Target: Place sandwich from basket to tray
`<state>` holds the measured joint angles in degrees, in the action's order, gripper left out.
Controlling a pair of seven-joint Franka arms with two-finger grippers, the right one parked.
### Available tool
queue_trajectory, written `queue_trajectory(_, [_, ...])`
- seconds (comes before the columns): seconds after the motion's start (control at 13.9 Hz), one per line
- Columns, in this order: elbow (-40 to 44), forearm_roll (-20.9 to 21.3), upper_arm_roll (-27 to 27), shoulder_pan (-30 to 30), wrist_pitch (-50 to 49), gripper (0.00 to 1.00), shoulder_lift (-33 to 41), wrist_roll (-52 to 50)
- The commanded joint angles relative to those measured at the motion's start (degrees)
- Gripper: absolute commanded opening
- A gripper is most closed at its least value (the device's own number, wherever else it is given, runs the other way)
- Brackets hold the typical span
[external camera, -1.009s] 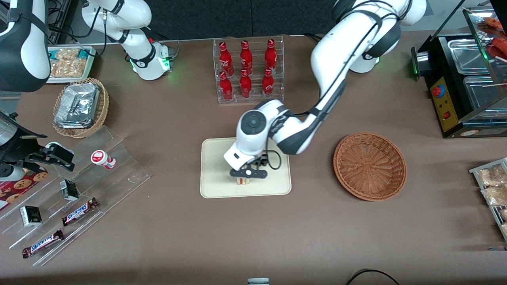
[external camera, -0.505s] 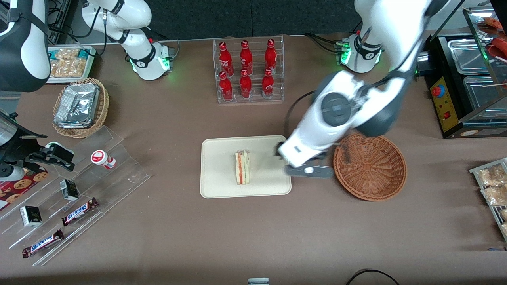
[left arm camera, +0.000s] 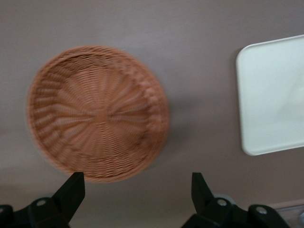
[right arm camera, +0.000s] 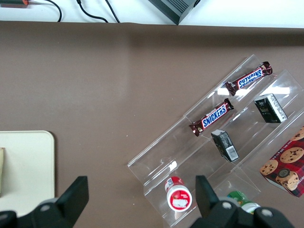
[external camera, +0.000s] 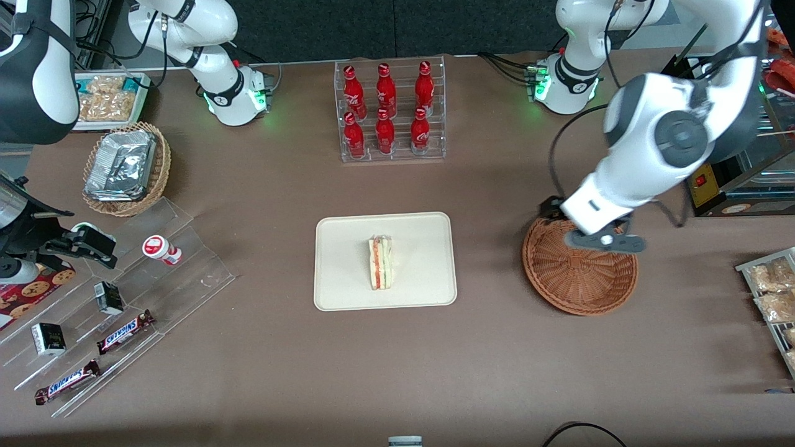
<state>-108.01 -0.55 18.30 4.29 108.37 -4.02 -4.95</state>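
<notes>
The sandwich (external camera: 380,262), a white bread wedge with red and green layers on its cut edge, lies in the middle of the cream tray (external camera: 343,237). The reddish-brown wicker basket (external camera: 577,279) sits toward the working arm's end of the table with nothing in it. My left gripper (external camera: 604,242) hangs above the basket's rim, on the edge farther from the front camera. It is open and holds nothing. From the left wrist camera I look down on the basket (left arm camera: 97,114) and a corner of the tray (left arm camera: 270,90), with the gripper (left arm camera: 137,192) spread wide.
A clear rack of red bottles (external camera: 388,110) stands farther from the camera than the tray. A black warmer machine (external camera: 720,124) is beside the basket at the working arm's end, with bagged snacks (external camera: 770,292) nearby. A clear stepped stand (external camera: 118,310) with candy bars and a foil-packet basket (external camera: 124,167) lie toward the parked arm's end.
A second ago the gripper was down on the tray at the sandwich. It has let go, risen, and swung across to above the basket. The sandwich stays on the tray.
</notes>
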Motion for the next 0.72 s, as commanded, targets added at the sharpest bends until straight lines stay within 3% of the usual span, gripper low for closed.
queue_trajectory(0.0, [-4.1,-1.2,0.3,6.3,-2.9,0.99,7.9,8.4])
queue_trajectory(0.29, [5.9,-0.1,0.2,7.6,-13.3,1.0,8.3,8.0])
queue_trajectory(0.65, [14.7,0.3,0.2,7.6,-18.3,1.0,8.3,3.5])
